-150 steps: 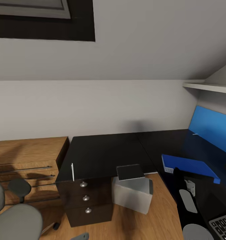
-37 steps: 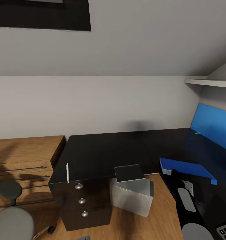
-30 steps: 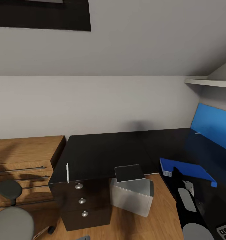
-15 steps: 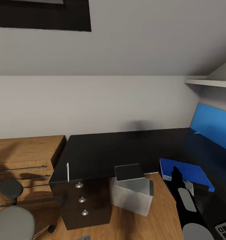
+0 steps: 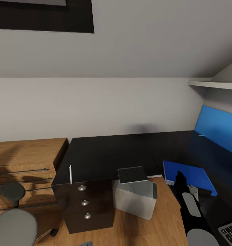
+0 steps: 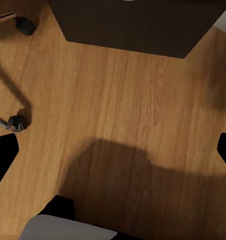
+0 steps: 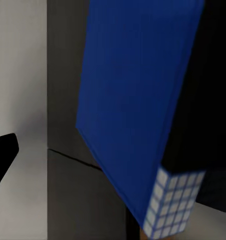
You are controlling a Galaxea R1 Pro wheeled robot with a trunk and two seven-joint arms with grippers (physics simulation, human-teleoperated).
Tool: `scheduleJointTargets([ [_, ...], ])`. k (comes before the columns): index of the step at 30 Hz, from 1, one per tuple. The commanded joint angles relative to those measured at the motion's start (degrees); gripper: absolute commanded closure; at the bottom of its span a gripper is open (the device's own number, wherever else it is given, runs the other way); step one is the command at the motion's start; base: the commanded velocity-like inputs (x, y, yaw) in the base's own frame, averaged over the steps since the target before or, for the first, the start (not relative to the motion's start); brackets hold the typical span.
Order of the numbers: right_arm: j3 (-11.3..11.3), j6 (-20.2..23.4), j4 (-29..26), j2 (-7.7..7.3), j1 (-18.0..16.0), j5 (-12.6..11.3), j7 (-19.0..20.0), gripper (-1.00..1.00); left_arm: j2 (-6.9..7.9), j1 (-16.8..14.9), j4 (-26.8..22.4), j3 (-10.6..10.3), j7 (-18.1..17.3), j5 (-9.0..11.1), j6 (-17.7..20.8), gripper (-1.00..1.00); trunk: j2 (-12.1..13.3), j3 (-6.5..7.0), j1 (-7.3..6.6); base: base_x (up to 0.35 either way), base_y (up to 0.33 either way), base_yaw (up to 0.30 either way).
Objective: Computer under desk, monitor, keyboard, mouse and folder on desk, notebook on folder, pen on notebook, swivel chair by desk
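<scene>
Folder [image 5: 189, 176] lies flat on the desk [image 5: 105, 157], just ahead of the right gripper [image 5: 180, 179], whose jaws stand spread and empty over its near edge. Left of that gripper, the notebook [image 5: 132, 175] rests on the desk's front edge. Left gripper [image 6: 113, 150] hangs spread above bare floor [image 6: 123, 105].

**Colours and patterns, bedroom desk corner**

Desk [image 5: 105, 153]: black top, black drawer unit [image 5: 87, 208] with round silver knobs. Folder [image 5: 191, 174]: bright blue cover; its spine end [image 7: 170, 205] carries a white-and-pale-blue grid pattern. Notebook [image 5: 132, 175]: dark grey, pale edges. Computer [image 5: 134, 202]: light grey. Swivel chair [image 5: 11, 227]: grey upholstery, black armrest. Wall panel [image 5: 217, 128]: blue. Floor [image 6: 118, 115]: warm brown wood grain. Shelf unit [image 5: 25, 164]: same wood tone. Wall: pale grey.
</scene>
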Motion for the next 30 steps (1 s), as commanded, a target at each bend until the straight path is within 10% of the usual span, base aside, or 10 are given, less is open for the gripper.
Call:
scheduleJointTargets([
  [1, 0.0, -0.2, -0.1, 0.06, 0.0, -0.6, -0.1, -1.0, 0.03, 0.0, -0.1, -0.1, 0.3, 0.2, 0.2, -1.0, 0.0, -0.05, 0.0, 0.0, 0.0, 0.0],
  [23, 5.5, -0.2, -6.2, 1.64, 0.1, -0.3, 0.3, -1.0, 0.05, 0.0, 0.0, -0.1, 0.3, 0.3, 0.2, -1.0, 0.0, -0.05, 0.0, 0.0, 0.0, 0.0],
  [30, 13.7, -0.3, -6.2, 1.41, 0.2, 0.7, 0.5, -1.0, 0.05, 0.0, 0.1, -0.1, 0.3, 0.3, 0.2, -1.0, 0.0, -0.05, 0.0, 0.0, 0.0, 0.0],
])
